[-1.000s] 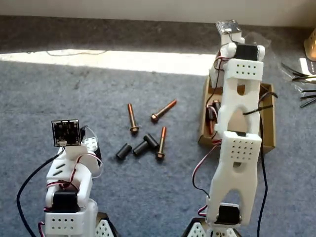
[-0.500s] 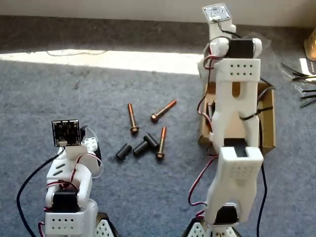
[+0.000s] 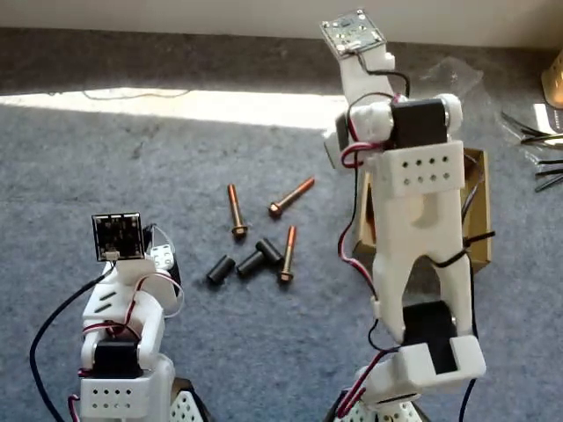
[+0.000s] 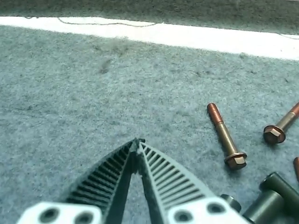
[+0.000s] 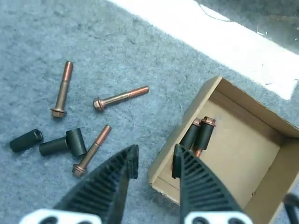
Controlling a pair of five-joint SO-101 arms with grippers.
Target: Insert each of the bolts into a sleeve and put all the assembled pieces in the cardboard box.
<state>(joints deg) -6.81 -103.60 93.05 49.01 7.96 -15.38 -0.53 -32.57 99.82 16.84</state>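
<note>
Three copper bolts (image 3: 236,211) (image 3: 292,197) (image 3: 288,253) lie loose on the grey carpet. Close beside them are three black sleeves (image 3: 220,269) (image 3: 250,263) (image 3: 269,251). The cardboard box (image 5: 261,123) holds two assembled pieces (image 5: 200,134) against its near wall. My right gripper (image 5: 154,161) hangs open and empty, high above the box's corner on the side facing the bolts (image 5: 120,98). The right arm (image 3: 418,220) covers most of the box (image 3: 478,211) in the high view. My left gripper (image 4: 137,142) is shut on nothing, low over the carpet, short of a bolt (image 4: 226,136) and the sleeves (image 4: 271,196).
Black tools (image 3: 537,132) and a clear plastic bag (image 3: 453,75) lie at the far right. A sunlit strip (image 3: 176,105) and a thin cable (image 3: 132,92) cross the carpet beyond the bolts. Open carpet lies left of the parts.
The right arm has risen and swung its wrist left, away from over the box toward the bolts. The left arm has not moved.
</note>
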